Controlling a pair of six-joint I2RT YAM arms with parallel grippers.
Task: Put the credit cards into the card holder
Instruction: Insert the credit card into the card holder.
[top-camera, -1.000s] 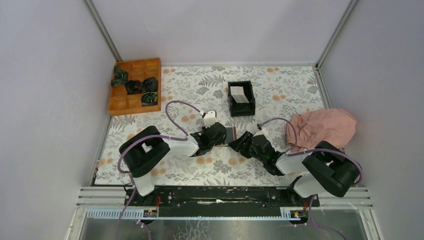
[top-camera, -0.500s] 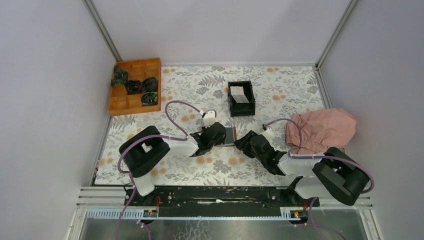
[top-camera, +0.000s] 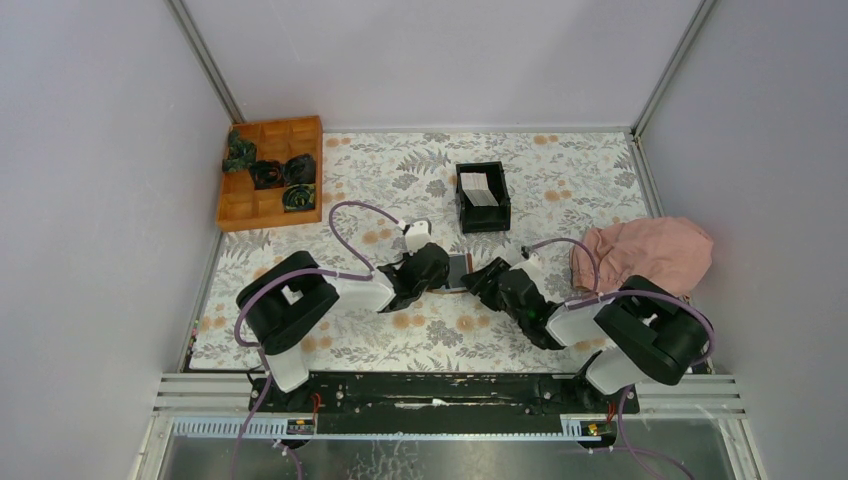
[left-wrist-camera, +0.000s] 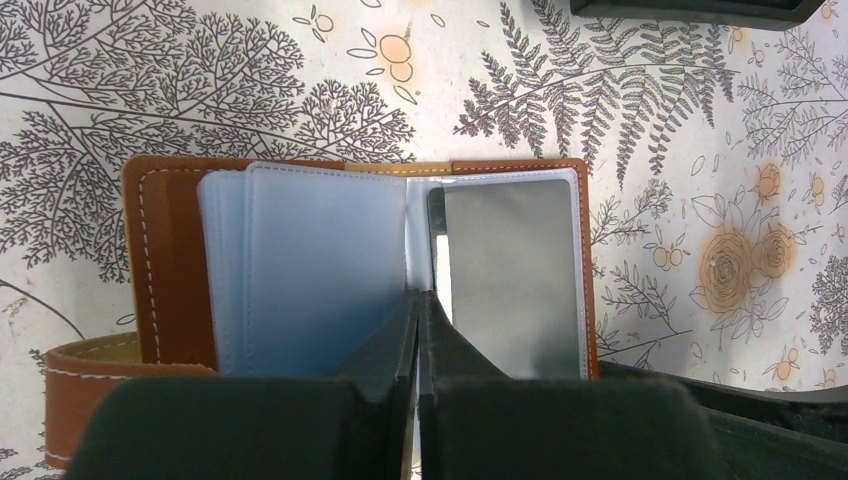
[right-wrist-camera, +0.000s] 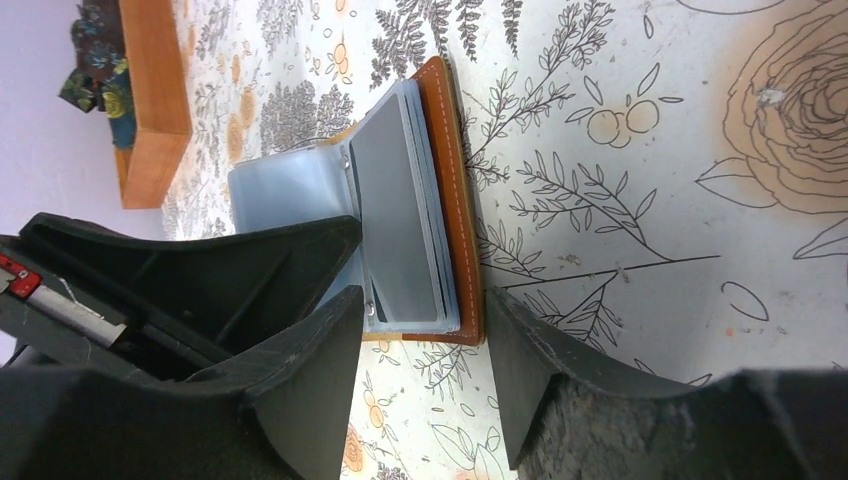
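While my shut left tool (left-wrist-camera: 418, 305) pins the card holder (left-wrist-camera: 170, 250) open, my right tool (right-wrist-camera: 425, 385) hangs wide and empty at its edge; I reckon gripping the holder there comes next.

The reddish-brown stitched folding card holder (left-wrist-camera: 165, 270) is matt leather-like; its frosted sleeves (left-wrist-camera: 320, 270) are smooth plastic. Upper left, the orange compartment tray (top-camera: 240, 207) is probably wood.
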